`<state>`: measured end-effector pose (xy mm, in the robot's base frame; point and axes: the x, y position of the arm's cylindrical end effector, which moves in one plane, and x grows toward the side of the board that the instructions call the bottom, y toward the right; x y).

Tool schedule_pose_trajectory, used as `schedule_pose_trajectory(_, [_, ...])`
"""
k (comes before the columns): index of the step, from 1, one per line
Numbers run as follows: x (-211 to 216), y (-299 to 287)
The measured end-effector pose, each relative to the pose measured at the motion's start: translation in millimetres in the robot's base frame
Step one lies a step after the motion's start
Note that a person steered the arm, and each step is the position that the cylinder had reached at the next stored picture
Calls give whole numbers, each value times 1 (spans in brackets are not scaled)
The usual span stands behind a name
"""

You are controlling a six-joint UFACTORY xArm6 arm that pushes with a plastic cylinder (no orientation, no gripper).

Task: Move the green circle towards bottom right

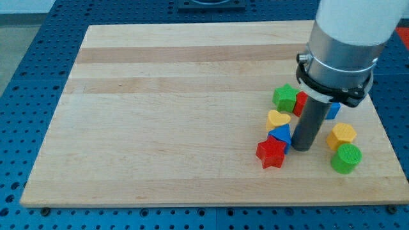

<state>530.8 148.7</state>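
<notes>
My tip, a plain rod with no pincer to report, stands left of the green circle near the board's bottom right. Approach step; next I need contact from its upper left.

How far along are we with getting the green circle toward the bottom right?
Done: the green circle already sits near the board's bottom-right corner, below the yellow block. In hand: my tip rests to its left, beside the blue block and red star, apart from it. Left: at most a short final nudge.
</notes>
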Motion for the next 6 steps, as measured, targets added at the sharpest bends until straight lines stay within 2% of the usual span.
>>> schedule_pose_trajectory(6, [19, 46])
